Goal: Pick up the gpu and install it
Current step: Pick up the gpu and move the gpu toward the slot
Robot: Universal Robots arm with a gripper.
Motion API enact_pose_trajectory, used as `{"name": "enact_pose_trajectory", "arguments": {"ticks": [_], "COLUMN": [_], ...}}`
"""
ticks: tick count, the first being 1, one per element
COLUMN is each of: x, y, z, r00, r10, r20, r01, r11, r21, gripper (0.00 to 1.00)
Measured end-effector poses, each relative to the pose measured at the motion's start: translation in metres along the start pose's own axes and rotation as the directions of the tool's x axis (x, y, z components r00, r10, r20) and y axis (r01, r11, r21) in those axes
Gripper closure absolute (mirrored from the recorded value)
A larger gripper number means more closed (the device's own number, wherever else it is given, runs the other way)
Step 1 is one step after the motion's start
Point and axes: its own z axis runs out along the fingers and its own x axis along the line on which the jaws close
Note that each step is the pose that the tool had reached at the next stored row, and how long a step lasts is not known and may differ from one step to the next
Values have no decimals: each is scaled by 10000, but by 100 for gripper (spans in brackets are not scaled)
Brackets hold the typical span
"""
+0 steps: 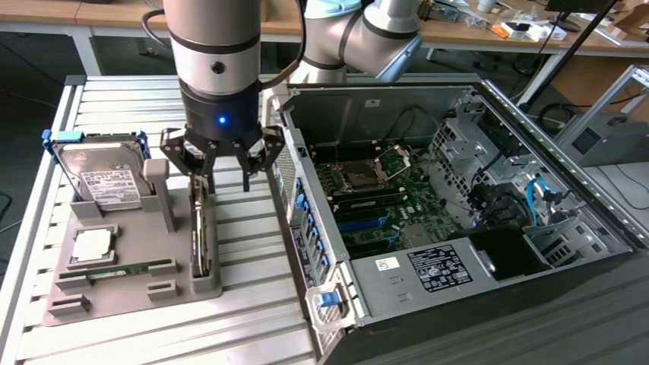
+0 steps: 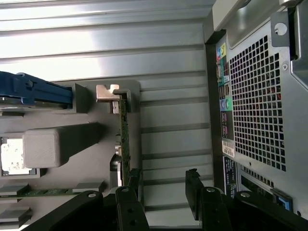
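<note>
GPU on edge in its rack, open gripper right above it

The gpu (image 1: 200, 228) stands upright in a slot of the grey holder tray (image 1: 132, 300), bracket end up toward the hard drive (image 1: 102, 179), nothing gripping it. The gripper (image 1: 223, 186) hovers over its upper end, jaws spread wide and empty.

From the wrist view, the card's thin edge runs just beside one of the fingers (image 2: 134, 180) rather than squarely between the pair. So I'd call this the approach for the pick, with no grasp made yet. A clean grip calls for centring the card between the jaws.

Room is tight. The tray's grey post (image 1: 157, 190) flanks the card on the hard-drive side, and the computer case (image 1: 457, 228) wall rises near on the other. Above the card it's open air, and the case lies open on its side.
</note>
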Motion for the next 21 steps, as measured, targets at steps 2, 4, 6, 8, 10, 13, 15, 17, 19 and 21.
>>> {"name": "enact_pose_trajectory", "arguments": {"ticks": [2,4,6,8,10,13,15,17,19,21], "x": [0,3,10,21,35,51,60,69,80,92], "y": [-1,-3,-3,-5,-8,-11,-13,-14,-16,-19], "z": [6,9,13,15,19,24,26,30,33,36], "r00": [10000,10000,10000,10000,10000,10000,10000,10000,10000,10000], "r10": [0,-1,-1,0,0,0,0,0,0,0], "r20": [-1,-1,1,0,0,0,-1,1,-1,0], "r01": [0,1,1,0,0,0,0,0,0,0], "r11": [10000,10000,10000,10000,10000,10000,10000,10000,10000,10000], "r21": [1,1,-1,1,0,1,0,0,1,1], "gripper": [50,50,50,50,50,50,50,50,50,50]}}
